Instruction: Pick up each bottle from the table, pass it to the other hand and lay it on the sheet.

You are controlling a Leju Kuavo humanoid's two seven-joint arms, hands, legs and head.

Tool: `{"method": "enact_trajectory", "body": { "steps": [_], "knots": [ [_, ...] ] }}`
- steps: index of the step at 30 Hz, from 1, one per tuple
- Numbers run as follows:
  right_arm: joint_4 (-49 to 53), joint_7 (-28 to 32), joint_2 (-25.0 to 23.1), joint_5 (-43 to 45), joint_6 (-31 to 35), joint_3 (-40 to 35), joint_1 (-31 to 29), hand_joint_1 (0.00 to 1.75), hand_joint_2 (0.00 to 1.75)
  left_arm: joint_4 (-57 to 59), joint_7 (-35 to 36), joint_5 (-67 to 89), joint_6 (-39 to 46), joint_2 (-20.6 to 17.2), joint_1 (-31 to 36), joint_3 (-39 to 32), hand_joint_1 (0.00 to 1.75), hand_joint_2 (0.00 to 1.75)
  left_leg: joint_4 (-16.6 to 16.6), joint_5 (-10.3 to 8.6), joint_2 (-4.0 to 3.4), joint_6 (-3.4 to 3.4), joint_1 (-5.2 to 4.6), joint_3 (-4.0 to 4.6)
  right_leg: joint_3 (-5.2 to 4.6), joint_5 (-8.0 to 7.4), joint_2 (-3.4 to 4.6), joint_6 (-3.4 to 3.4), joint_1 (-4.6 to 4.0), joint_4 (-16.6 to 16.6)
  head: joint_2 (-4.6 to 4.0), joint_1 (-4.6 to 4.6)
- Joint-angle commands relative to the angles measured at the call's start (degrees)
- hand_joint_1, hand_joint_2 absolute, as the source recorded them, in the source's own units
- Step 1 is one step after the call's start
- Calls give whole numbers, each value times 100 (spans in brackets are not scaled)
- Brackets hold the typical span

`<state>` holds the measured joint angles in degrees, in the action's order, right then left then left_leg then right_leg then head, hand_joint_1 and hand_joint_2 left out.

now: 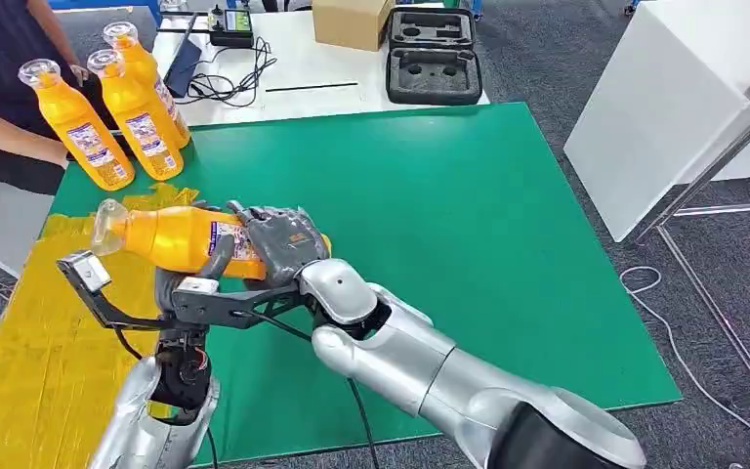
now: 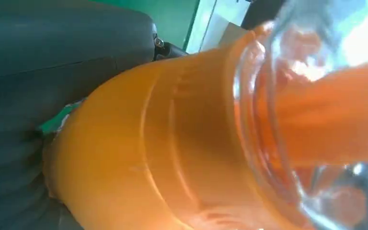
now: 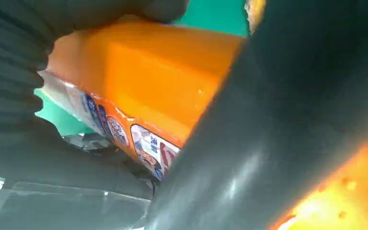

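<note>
**A:** What sits at the far left of the head view?

**B:** A person's dark sleeve (image 1: 5, 59) in the upper left corner. Just right of it stand three upright bottles (image 1: 122, 107) of orange liquid, glossy plastic with clear rounded caps and printed labels. Below them, down the left edge, lies the yellow sheet (image 1: 39, 362), crinkled and patched like taped strips.

**A:** And the bottle being handled?

**B:** The held bottle (image 1: 171, 237) lies on its side in the air at centre left, over the seam where the yellow sheet meets the smooth green mat (image 1: 469, 215), clear cap pointing left. The left hand (image 1: 184, 283) grips it from beneath, a grey thumb curling up over the label. The right hand (image 1: 283, 239), dark and ribbed, clasps the base end from above.

**A:** Further right?

**B:** The polished silver right arm (image 1: 420, 366) crosses the mat. At upper centre, a cardboard box (image 1: 352, 21) and a black foam case (image 1: 433, 57) with moulded hollows rest on a white table (image 1: 303, 73).
</note>
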<state>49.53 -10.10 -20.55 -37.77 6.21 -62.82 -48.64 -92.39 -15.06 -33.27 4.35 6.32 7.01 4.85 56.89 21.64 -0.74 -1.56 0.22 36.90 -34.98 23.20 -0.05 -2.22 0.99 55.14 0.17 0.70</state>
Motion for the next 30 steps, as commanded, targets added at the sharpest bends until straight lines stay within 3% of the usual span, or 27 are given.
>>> {"method": "enact_trajectory", "body": {
  "steps": [1,3,11,21,30],
  "knots": [
    [-524,84,55,8,-59,-150,102,0,0,-89,31,2,18,50,223,15,175,175,-2,4,15,4,5,-15,20,7,-12,6,-5,-4,0,2],
    [-656,209,55,-191,2,256,106,0,0,-147,11,0,34,14,165,-58,175,175,-1,8,22,6,6,-23,30,12,-18,9,-6,-4,0,2],
    [-616,191,55,-268,23,394,157,0,0,-147,5,-1,37,15,175,-71,175,175,1,10,20,7,7,-23,30,12,-15,9,-6,-3,0,0],
    [235,456,743,-940,-16,2474,268,0,0,597,84,18,-302,-57,693,-290,175,175,6,4,58,5,8,-22,39,18,-52,9,-7,1,0,-2],
    [624,446,895,-1119,69,2695,561,0,0,872,104,61,-401,-66,904,-198,175,175,0,9,33,6,0,-25,34,11,-23,8,-2,-2,0,2]
  ]
}}
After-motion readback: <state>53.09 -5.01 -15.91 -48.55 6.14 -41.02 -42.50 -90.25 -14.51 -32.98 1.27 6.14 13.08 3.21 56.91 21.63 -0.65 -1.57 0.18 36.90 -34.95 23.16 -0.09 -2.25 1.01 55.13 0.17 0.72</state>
